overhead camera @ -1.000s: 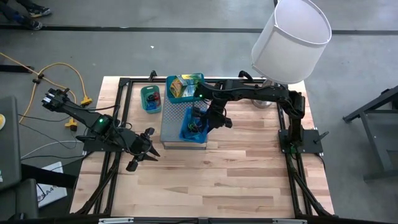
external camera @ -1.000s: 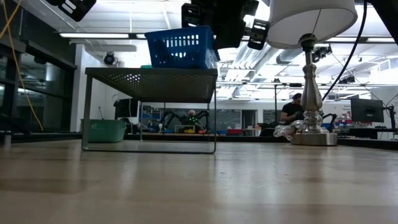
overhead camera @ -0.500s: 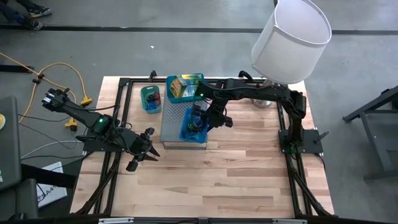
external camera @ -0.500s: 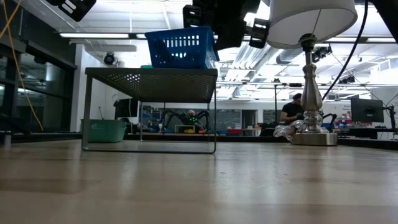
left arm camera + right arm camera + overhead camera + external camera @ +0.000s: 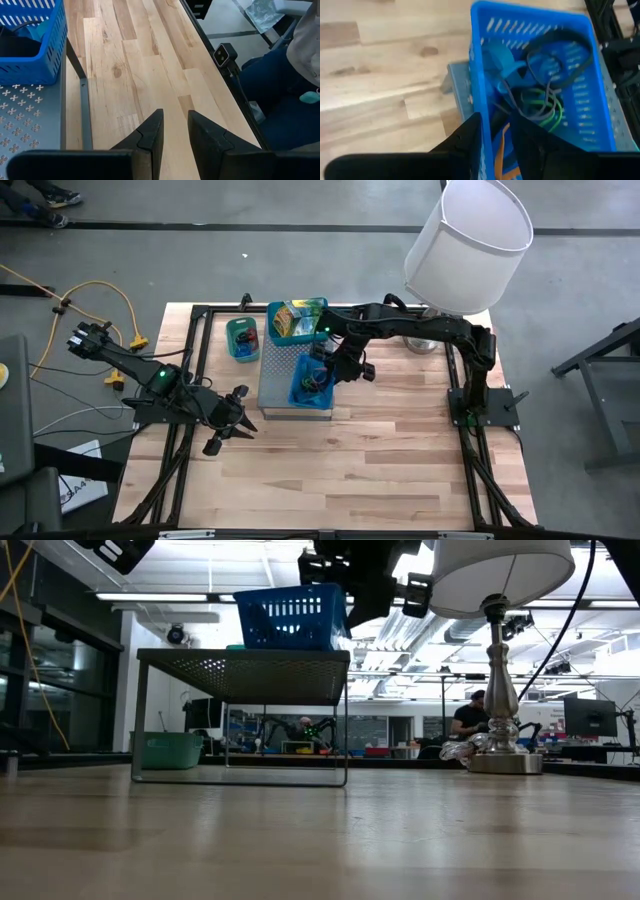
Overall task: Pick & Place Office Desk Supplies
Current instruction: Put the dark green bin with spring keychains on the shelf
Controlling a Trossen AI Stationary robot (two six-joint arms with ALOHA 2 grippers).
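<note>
The left gripper (image 5: pixel 232 423) is waiting high over bare wood at the left front of the table (image 5: pixel 380 470), well apart from everything, and in its own wrist view its fingers (image 5: pixel 150 135) are standing a narrow gap apart with nothing between them; it is taking no part in the work for now.

Moving rightward, a small green bin (image 5: pixel 242 338) is sitting on the table just beside the grey perforated stand (image 5: pixel 275 380), with something dark and something red lying inside it; next comes a teal tray (image 5: pixel 296 321) at the back edge holding the yellow-green packets (image 5: pixel 290 314); in front of it the blue basket (image 5: pixel 312 381) is resting on top of the stand, and the right wrist view is showing dark and green rubber bands (image 5: pixel 547 102) and a blue clip (image 5: pixel 500 57) lying tangled in it.

The right gripper (image 5: pixel 335 370) is hanging over that basket's rim, its fingers (image 5: pixel 470 135) standing a little apart; something orange seems to be showing between them, but the view is too blurred to say whether they are holding it.

Further right stands the lamp (image 5: pixel 465 245), untouched.

Judging from this, most of the sorting is looking done, since no loose supplies are lying on the open wood; what is left is probably finishing at the basket.
</note>
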